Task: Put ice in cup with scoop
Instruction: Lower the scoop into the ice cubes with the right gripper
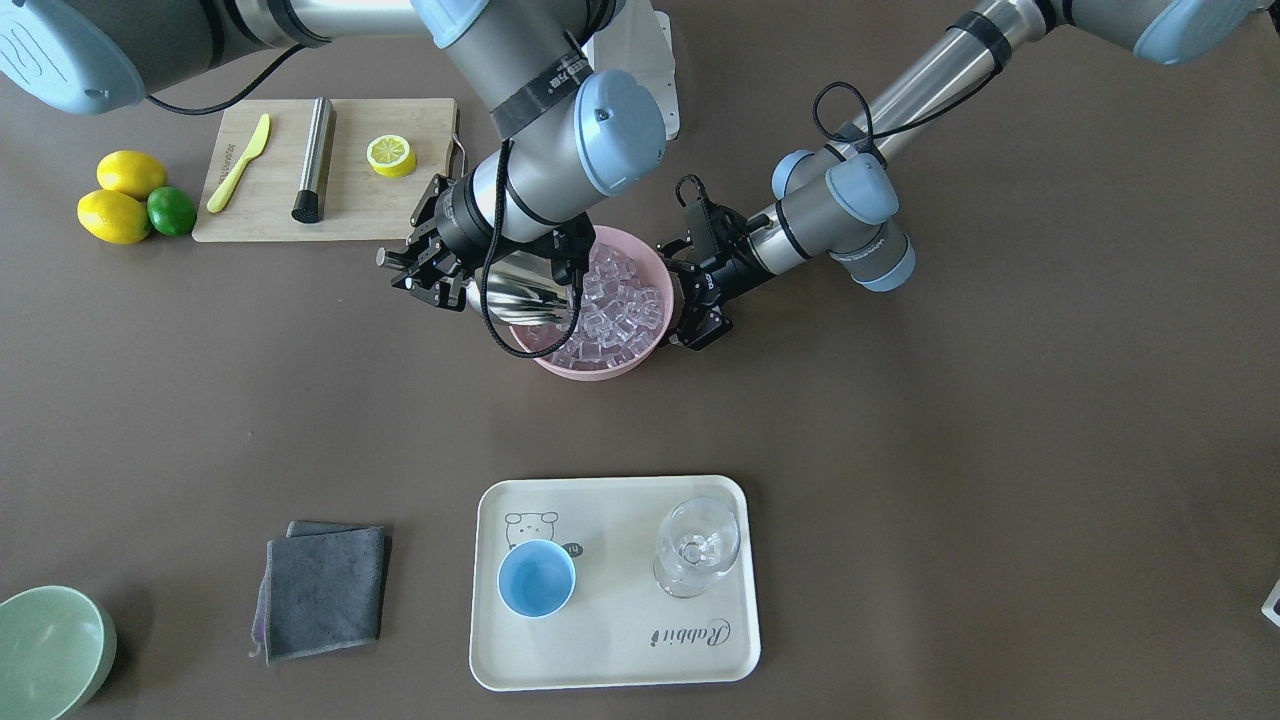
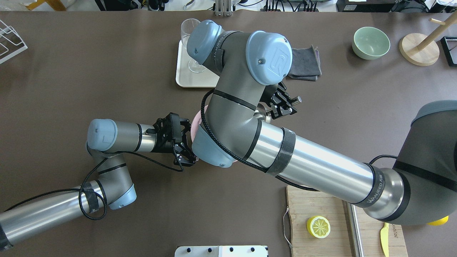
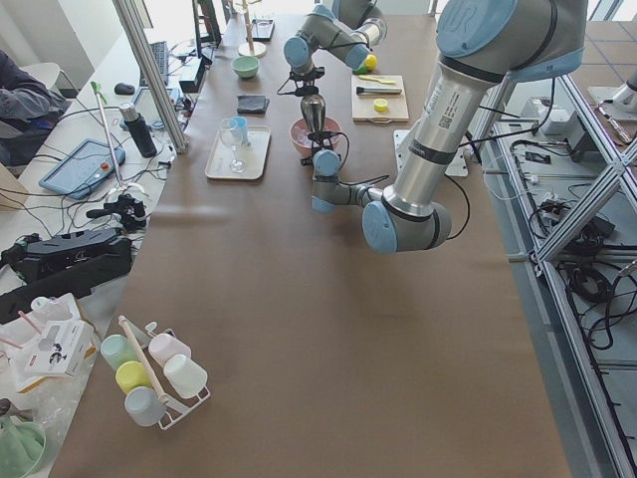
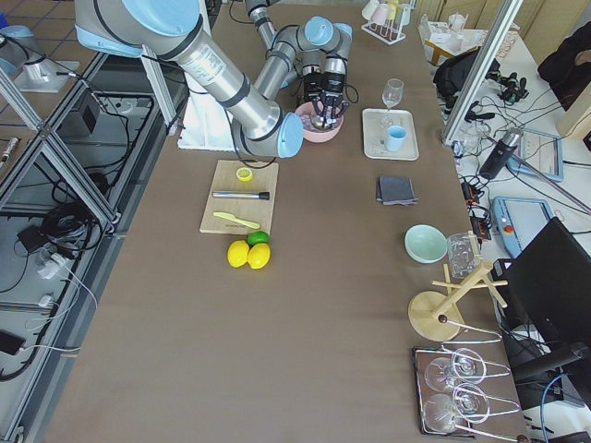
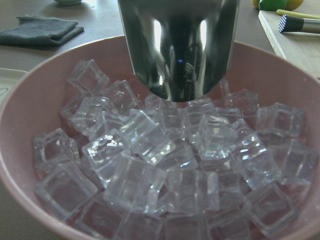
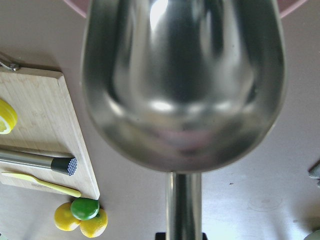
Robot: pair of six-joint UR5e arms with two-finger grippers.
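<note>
Ice [image 1: 625, 312] sits piled in the pink bowl [image 1: 590, 367] near the middle of the tabletop [image 1: 900, 450], clear cubes heaped close to the rim. My right claw [image 1: 415, 268] is pinching the scoop [image 1: 520, 288] by its rod handle, and the end of the rod pokes out past the fingers. The steel trough hangs over the side of the bowl nearest that arm, with its mouth tipped down toward the cubes. From the left wrist view the lip is right at the top of the pile, but I cannot tell whether it touches. No cubes lie in the trough.

My left claw [image 1: 685, 297] is at the opposite side of the bowl, just beside the outer wall. Its fingers look spread along the wall, with nothing held between them.

On the operators' side, well apart from the bowl, the blue cup [image 1: 536, 578] stands upright on a cream tray [image 1: 620, 655]. A clear stemmed glass [image 1: 697, 548] stands on the same tray, near the cup but not touching it.
</note>
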